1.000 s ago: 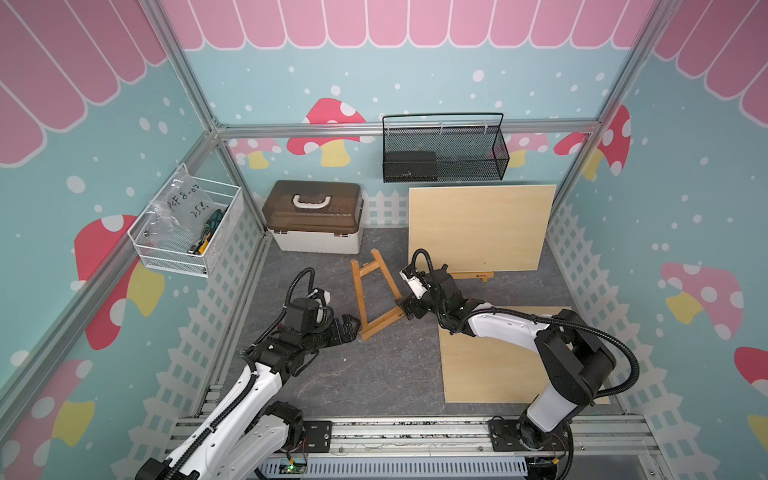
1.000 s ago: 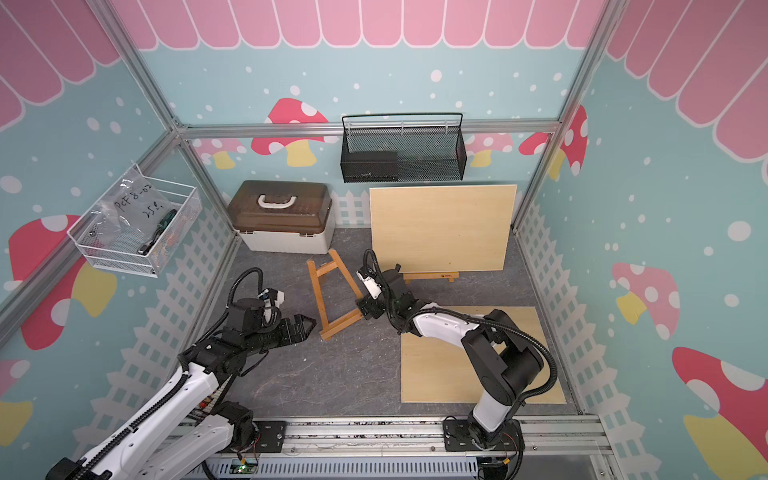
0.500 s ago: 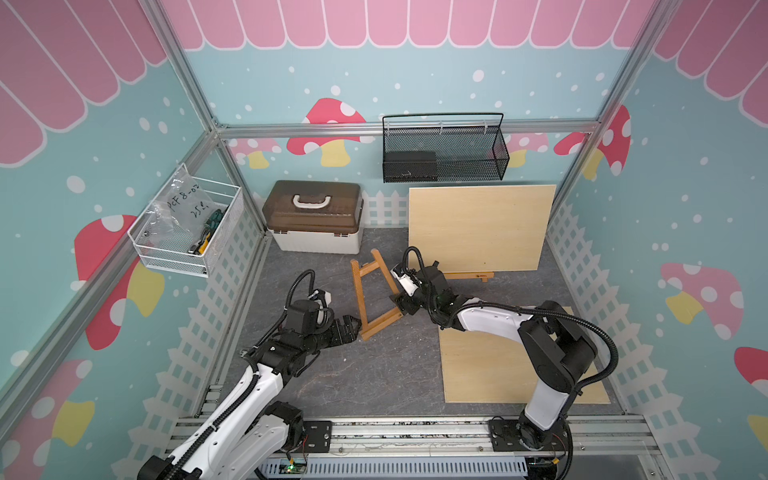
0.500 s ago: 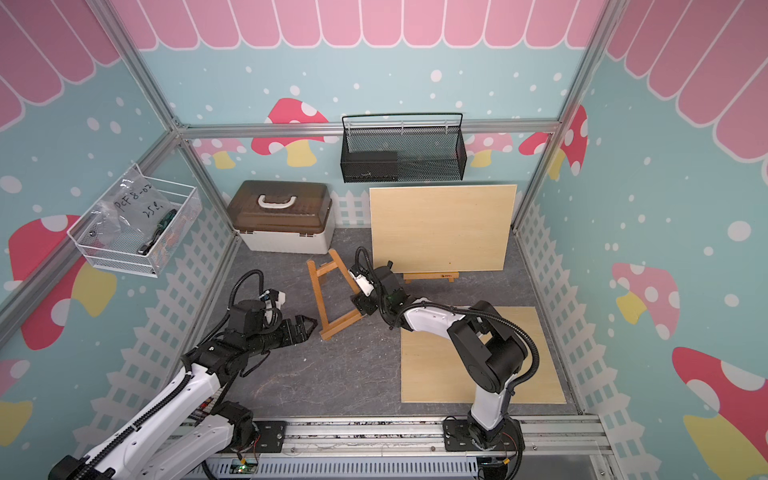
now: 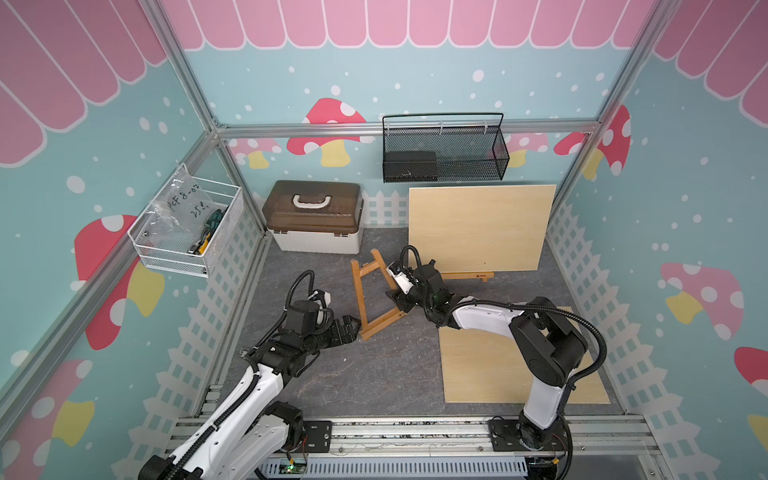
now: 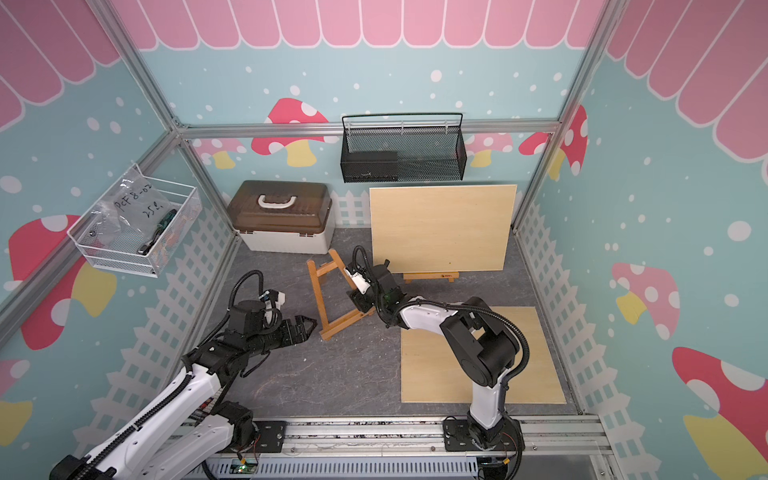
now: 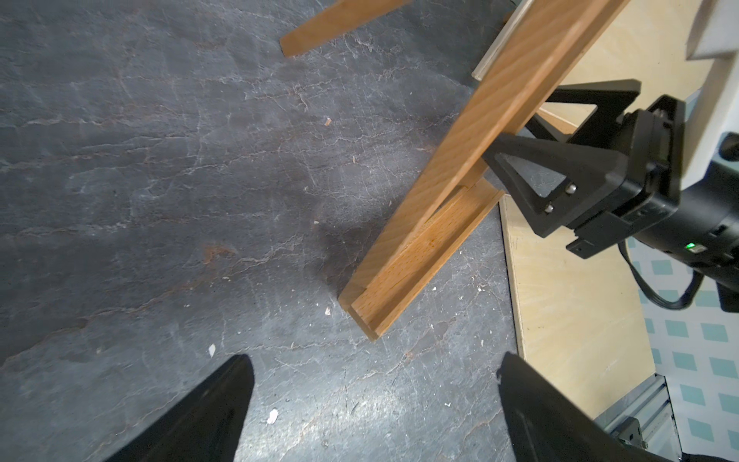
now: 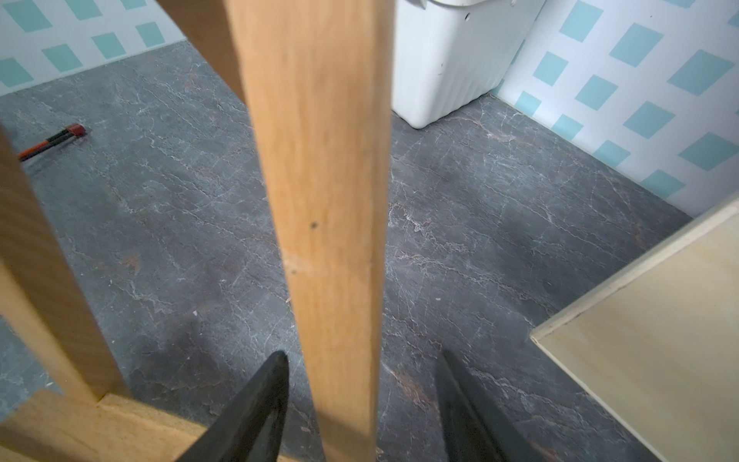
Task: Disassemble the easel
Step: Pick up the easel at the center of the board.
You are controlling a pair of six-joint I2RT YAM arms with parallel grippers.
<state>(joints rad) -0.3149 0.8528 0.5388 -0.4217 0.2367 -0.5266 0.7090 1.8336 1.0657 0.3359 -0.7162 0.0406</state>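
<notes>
- Two wooden pieces lie apart, by my reading. The easel frame (image 5: 360, 297) sits mid-surface between the arms. A loose strip (image 5: 465, 275) rests at the foot of the upright plywood board (image 5: 478, 226) and is likely a part taken off the frame.
- Most of the job is left: the frame's legs, top crossbar and grooved ledge (image 7: 420, 256) are all joined.
- My right claw (image 8: 362, 360) straddles one leg (image 8: 320, 200) just above the ledge, with its jaws about half spread. A gap shows on one side, so I judge it is not clamped.
- My left claw (image 7: 376, 358) is spread wide and empty, near the ledge's free end and not touching it.
- I see warm, varnished wood in the frame: flat-sided slats with clear grain. A stepped lip runs along the ledge.
- My surface (image 5: 353, 374) is dark grey, veined like slate and flecked with pale chips.
- I see a second plywood sheet (image 5: 498, 374) lying flat, pale and smooth, beside the right arm.
</notes>
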